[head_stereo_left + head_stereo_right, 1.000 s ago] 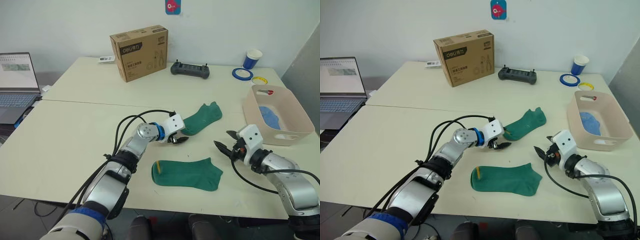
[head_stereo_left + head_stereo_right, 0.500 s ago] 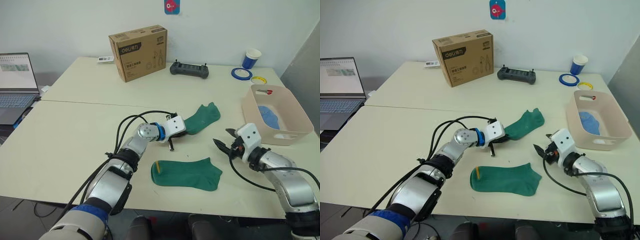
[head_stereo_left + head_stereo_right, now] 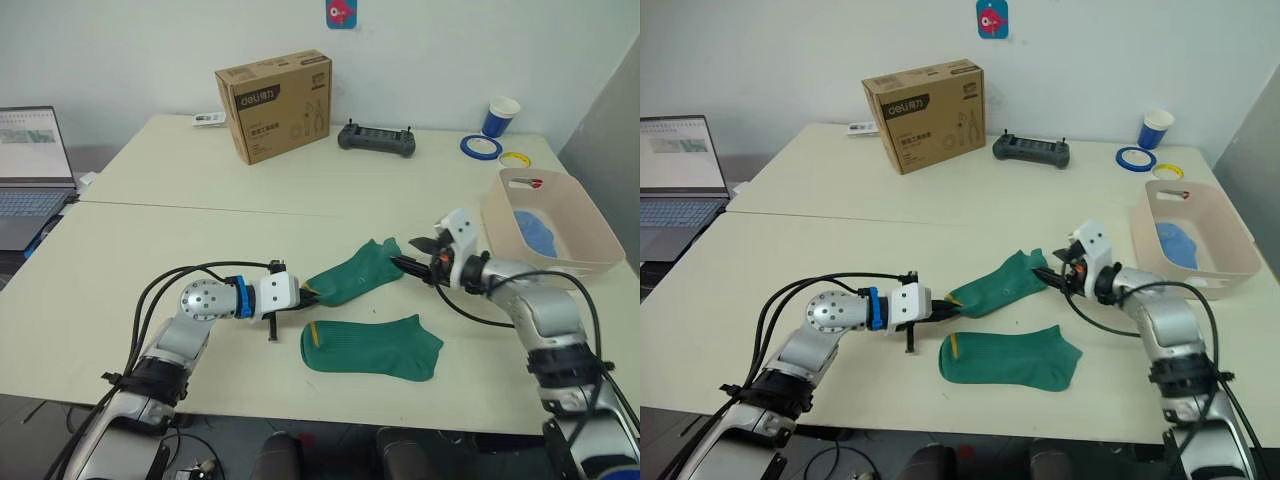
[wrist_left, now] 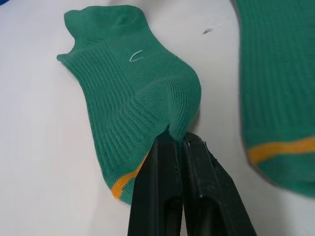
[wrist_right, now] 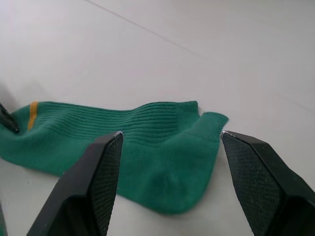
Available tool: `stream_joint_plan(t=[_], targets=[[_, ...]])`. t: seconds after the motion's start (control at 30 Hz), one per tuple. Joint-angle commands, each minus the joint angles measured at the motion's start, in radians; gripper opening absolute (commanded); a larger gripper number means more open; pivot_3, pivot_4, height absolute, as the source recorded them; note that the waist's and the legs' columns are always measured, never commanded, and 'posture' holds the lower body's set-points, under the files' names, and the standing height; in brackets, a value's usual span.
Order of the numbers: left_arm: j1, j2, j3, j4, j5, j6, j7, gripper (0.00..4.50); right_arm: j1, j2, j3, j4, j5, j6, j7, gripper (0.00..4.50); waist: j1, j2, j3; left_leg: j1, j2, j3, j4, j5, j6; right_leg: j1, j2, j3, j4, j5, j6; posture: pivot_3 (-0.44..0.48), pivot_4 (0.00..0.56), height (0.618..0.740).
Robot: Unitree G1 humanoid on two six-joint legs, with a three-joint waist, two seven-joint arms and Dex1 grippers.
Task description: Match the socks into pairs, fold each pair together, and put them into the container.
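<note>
From the head views, your left end effector is clamped on the cuff end of one green sock, which lies on the desk just behind the second green sock. Your right end effector is spread wide at the toe end of the held sock. The pink bin sits at your far right with a blue sock inside; the cardboard box and laptop stand well apart from the work.

In the left wrist view, the black fingers pinch only a small ridge of fabric near the orange-striped cuff. That is a thin bite; I judge a sharp pull could let it slip out.

In the right wrist view, the open fingers straddle the toe without touching it. If you close here too high, you may miss the fabric; too low, and you may scrape the desk.

The two green socks lie at different angles, so dragging one over the other could bunch it up or shove the lower one out of line.
</note>
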Motion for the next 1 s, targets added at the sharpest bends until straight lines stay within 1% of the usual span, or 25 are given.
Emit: stream_joint_plan(t=[0.03,0.1,0.2,0.23,0.27,0.3,0.33,0.47,0.57,0.77,0.83,0.9,1.0], targets=[[-0.011,-0.005,0.010,-0.043,0.003,-0.012,0.027,0.03,-0.094,0.031,-0.028,0.136,0.007,0.031,-0.021,3.43,0.003,0.000,0.000,0.000,0.000,0.000,0.000,0.000,0.000,0.000,0.000,0.000,0.000,0.000,0.000,0.000,0.150,0.740],[-0.011,-0.009,0.009,-0.049,0.006,-0.005,0.040,0.03,-0.120,0.027,0.012,0.198,-0.032,0.017,-0.005,3.43,0.007,0.000,0.000,-0.001,0.000,0.000,-0.001,0.000,0.000,-0.001,0.000,0.000,0.000,0.000,0.000,0.000,0.150,0.740],[-0.009,-0.010,0.007,-0.056,0.007,0.001,0.052,0.03,-0.131,0.039,-0.005,0.227,-0.019,0.044,-0.004,3.43,0.011,0.000,0.000,-0.001,0.000,0.000,-0.002,0.000,0.000,-0.002,0.000,-0.001,0.000,0.000,0.000,0.000,0.150,0.740],[-0.009,-0.010,0.005,-0.057,0.007,0.002,0.054,0.00,-0.135,0.049,-0.027,0.231,-0.002,0.058,-0.013,3.07,0.011,0.000,0.000,-0.002,0.000,0.000,-0.003,0.000,0.000,-0.004,0.000,0.000,0.000,0.000,-0.001,0.000,0.150,0.740],[-0.010,-0.011,0.004,-0.058,0.007,0.003,0.056,0.00,-0.137,0.053,-0.039,0.232,0.007,0.066,-0.016,3.06,0.011,0.000,0.000,-0.003,0.000,0.001,-0.003,0.000,0.000,-0.005,0.000,0.000,0.000,0.000,-0.001,0.000,0.150,0.740],[-0.009,-0.011,0.003,-0.060,0.007,0.005,0.057,0.00,-0.137,0.053,-0.042,0.232,0.005,0.065,-0.024,2.84,0.011,0.000,0.000,-0.004,0.000,0.000,-0.003,0.000,0.000,-0.006,0.001,0.000,0.001,0.000,-0.001,0.000,0.150,0.740],[-0.009,-0.012,0.002,-0.061,0.007,0.005,0.057,0.00,-0.137,0.054,-0.046,0.236,-0.005,0.055,-0.038,2.51,0.011,0.000,0.000,-0.005,0.001,0.000,-0.003,0.000,0.000,-0.007,0.001,0.000,0.001,0.000,-0.001,0.000,0.150,0.740],[-0.007,-0.010,-0.001,-0.060,0.006,0.003,0.054,0.00,-0.140,0.055,-0.074,0.249,-0.006,0.045,-0.056,1.09,0.011,0.000,0.000,-0.011,0.001,0.000,-0.002,0.000,0.001,-0.015,0.001,0.000,0.003,0.000,-0.001,0.000,0.150,0.740],[-0.007,-0.009,-0.002,-0.057,0.005,-0.001,0.050,0.00,-0.138,0.059,-0.091,0.244,0.009,0.061,-0.054,0.02,0.011,0.000,0.000,-0.012,0.001,0.000,-0.001,0.000,0.001,-0.015,0.001,0.000,0.003,0.000,-0.001,0.000,0.150,0.740],[-0.018,-0.012,0.001,-0.060,-0.007,-0.003,0.038,0.00,-0.120,0.069,-0.151,0.179,0.053,0.150,-0.100,0.02,0.011,0.000,0.000,-0.012,0.001,0.000,-0.001,0.000,0.001,-0.015,0.001,0.000,0.003,0.000,-0.001,0.000,0.150,0.740],[-0.038,-0.011,0.012,-0.058,-0.024,0.003,0.026,0.00,-0.087,0.053,-0.203,0.059,0.088,0.267,-0.152,0.02,0.012,0.000,0.000,-0.013,0.001,0.000,-0.001,0.000,0.001,-0.015,0.001,0.000,0.003,0.000,-0.001,0.000,0.150,0.740],[-0.062,-0.010,0.016,-0.037,-0.023,-0.005,0.022,0.00,-0.051,0.067,-0.295,-0.081,0.131,0.429,-0.251,0.02,0.017,0.000,0.000,-0.014,0.001,-0.001,-0.001,0.000,0.001,-0.016,0.001,-0.001,0.003,0.000,-0.001,0.000,0.150,0.740],[-0.084,-0.008,0.007,0.010,0.009,-0.032,0.039,0.00,0.030,0.096,-0.364,-0.287,0.155,0.595,-0.353,0.02,0.018,0.001,0.000,-0.015,0.001,-0.002,-0.001,0.000,0.000,-0.016,0.001,-0.001,0.003,0.000,-0.001,0.000,0.150,0.740]])
